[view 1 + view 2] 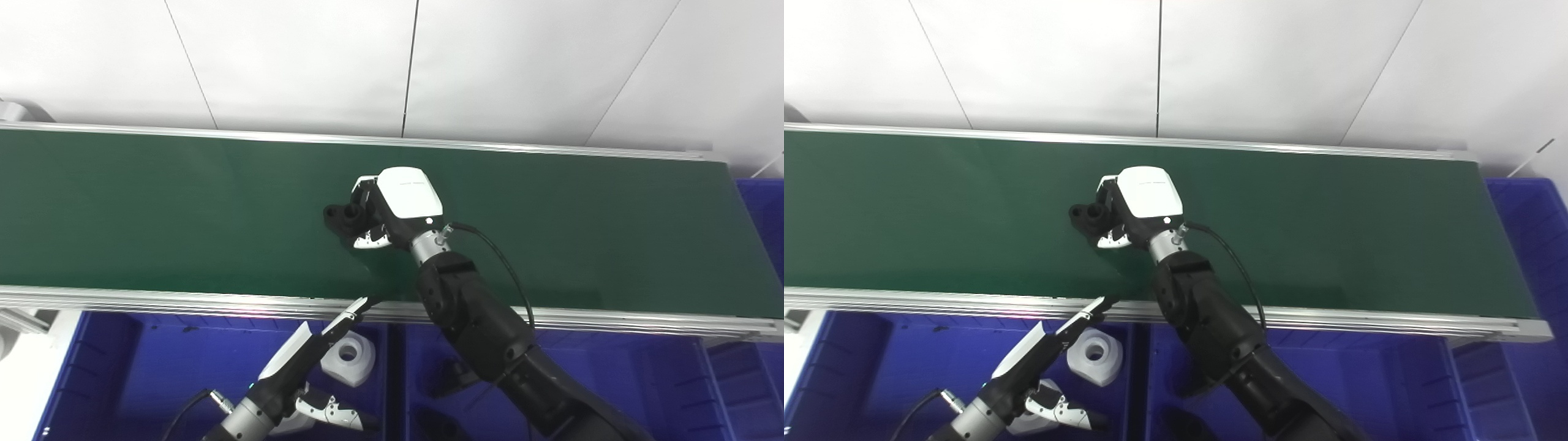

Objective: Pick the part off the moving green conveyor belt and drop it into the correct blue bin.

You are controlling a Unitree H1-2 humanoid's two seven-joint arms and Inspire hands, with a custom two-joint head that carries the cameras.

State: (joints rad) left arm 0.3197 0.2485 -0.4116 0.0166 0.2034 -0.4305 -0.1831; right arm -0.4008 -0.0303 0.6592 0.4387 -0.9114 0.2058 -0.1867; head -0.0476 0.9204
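Note:
A black part [339, 219] lies on the green conveyor belt [153, 208] near its middle. My right hand [383, 211], with its white back plate up, reaches over the belt, its fingers and thumb curled around the part's right end. The same part [1085, 215] and right hand [1133, 208] show in the right eye view. My left hand [306, 361] hovers low over the blue bin [122, 367] in front of the belt, fingers stretched out and thumb apart, holding nothing.
A white ring-shaped part [349, 357] lies in the left front bin, just under my left hand. The middle blue bin [643, 380] holds dark parts [453, 375]. Another blue bin [765, 208] stands past the belt's right end. An aluminium rail [153, 300] edges the belt.

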